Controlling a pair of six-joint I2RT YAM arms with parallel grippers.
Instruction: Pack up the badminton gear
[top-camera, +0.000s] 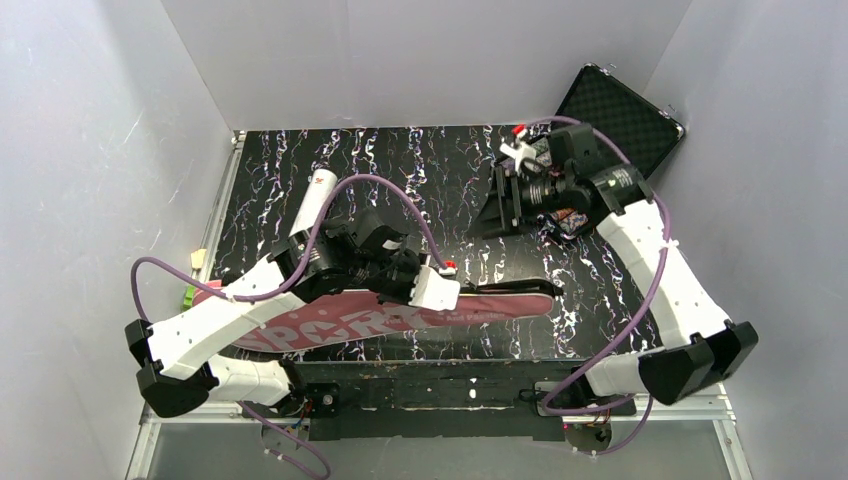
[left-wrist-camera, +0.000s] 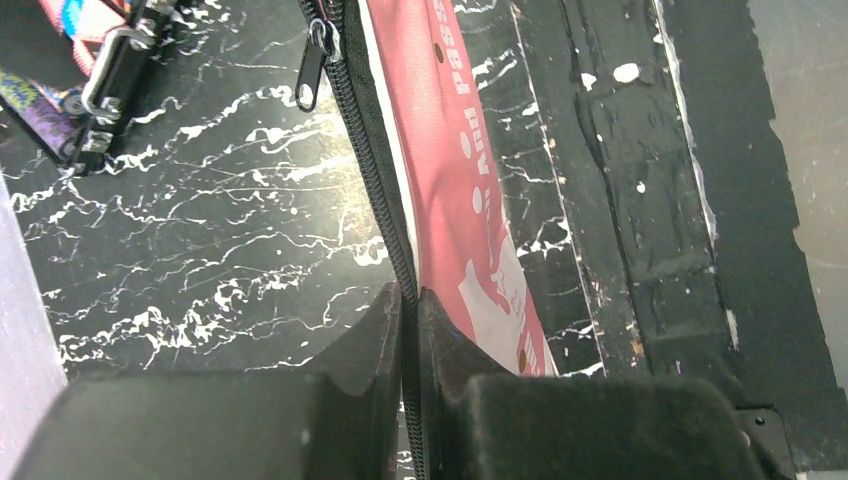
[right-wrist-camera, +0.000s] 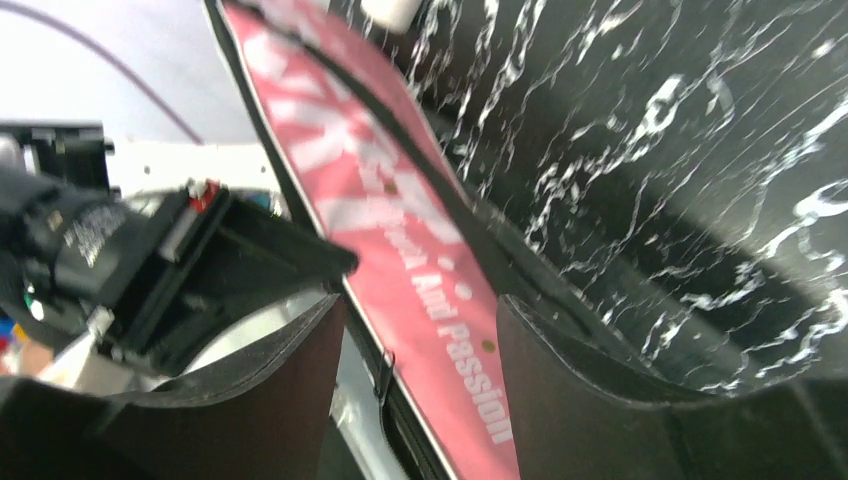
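**Top view.** The pink racket bag (top-camera: 330, 325) lies lengthwise along the near edge of the black marbled bench (top-camera: 440, 170), with its "SPORT" lettering facing the near side.

**Left wrist view.** The left hand (left-wrist-camera: 408, 300) is closed on the bag's black zipper edge, toward the bag's narrow end. A zipper pull (left-wrist-camera: 312, 70) hangs farther along the same edge.

**Right wrist view.** The right hand (right-wrist-camera: 418, 305) hovers over the bench on the far side of the bag. Its fingers are spread apart and grip nothing.

**Other items, top view.** A white-grey tube (top-camera: 317, 195) lies beyond the left arm. It is well apart from the black case (top-camera: 625, 110), which stands open at the far right corner.
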